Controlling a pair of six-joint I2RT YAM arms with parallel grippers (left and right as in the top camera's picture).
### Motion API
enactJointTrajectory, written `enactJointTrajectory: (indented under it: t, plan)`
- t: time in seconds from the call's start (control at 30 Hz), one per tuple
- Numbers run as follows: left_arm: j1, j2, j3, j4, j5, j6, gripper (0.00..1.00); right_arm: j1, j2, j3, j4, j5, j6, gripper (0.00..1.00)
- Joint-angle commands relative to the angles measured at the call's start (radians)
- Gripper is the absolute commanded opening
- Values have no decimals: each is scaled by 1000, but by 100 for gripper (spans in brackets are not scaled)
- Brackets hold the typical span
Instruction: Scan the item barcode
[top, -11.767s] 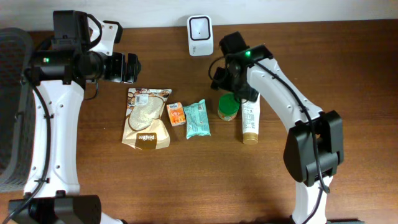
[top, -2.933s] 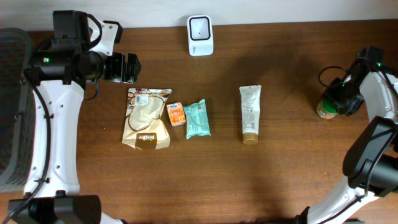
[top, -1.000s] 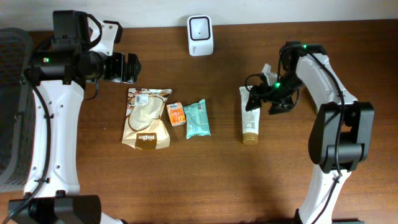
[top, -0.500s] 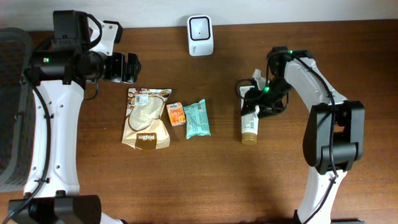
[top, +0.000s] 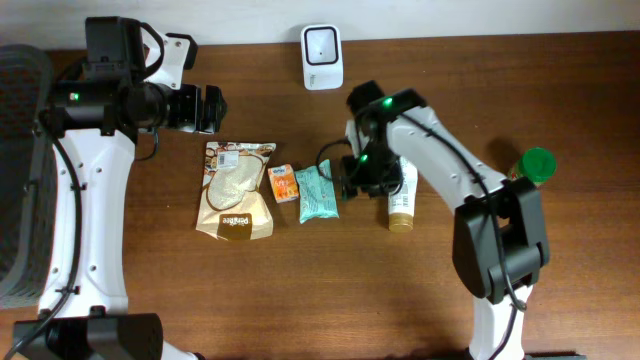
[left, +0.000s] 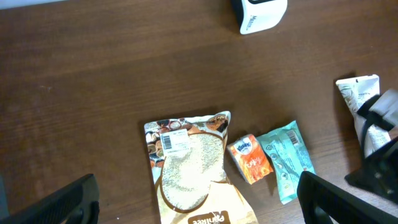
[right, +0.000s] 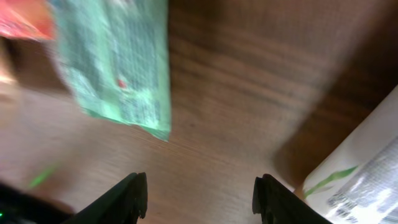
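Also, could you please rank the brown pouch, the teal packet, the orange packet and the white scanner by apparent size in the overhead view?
1. brown pouch, clearly largest
2. teal packet and white scanner: about alike, so not ranked
3. orange packet, smallest

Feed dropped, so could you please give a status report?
Jaws open, empty: left gripper, right gripper. Right hovers between teal foil packet and white plastic tube. Nothing blocking.

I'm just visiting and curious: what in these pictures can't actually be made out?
- Tube: overhead, the right arm covers its upper half; right wrist view cuts it at the edge.
- Teal packet: print smeared by blur, right wrist view.
- Scanner: cut by the left wrist view's top edge.
- Bag barcode: too small to read, left wrist view.
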Motion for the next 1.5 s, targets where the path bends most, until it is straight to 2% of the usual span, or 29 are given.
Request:
enactJointTrajectory:
  t: [0.0, 0.23, 0.5, 0.6, 0.7, 0.8, 0.93, 1.03, 1.13, 1.47]
  plan:
    - [3, 3, 3, -1, 4, 16, 99, 34, 1, -70, 0, 153, 114, 55]
    - [3, 3, 3, -1, 4, 16, 99, -10, 1, -181, 10, 216, 127, 55]
    - [3, 3, 3, -1, 3, 16, 99, -203, 0, -185, 21, 373, 113, 55]
    - [3, 3, 3, -1, 4, 16, 99, -272, 0, -168, 48, 323, 53, 55]
    - [3, 3, 3, -1, 4, 16, 99, -306, -8, -108, 44, 151, -43, 55]
    - [3, 3, 3, -1, 4, 16, 99, -306, -32, -39, 39, 88, -51, 55]
    - [3, 3, 3, -1, 4, 16, 99, -308, -45, 46, 57, 101, -13, 55]
    - [3, 3, 3, -1, 4, 16, 99, -306, -35, 48, 164, 194, 82, 55]
    - [3, 3, 3, -1, 3, 16, 99, -294, 0, 48, 241, 186, 93, 55]
    - [3, 3, 3, -1, 3, 16, 99, -167, 130, 48, 292, 145, 93, 55]
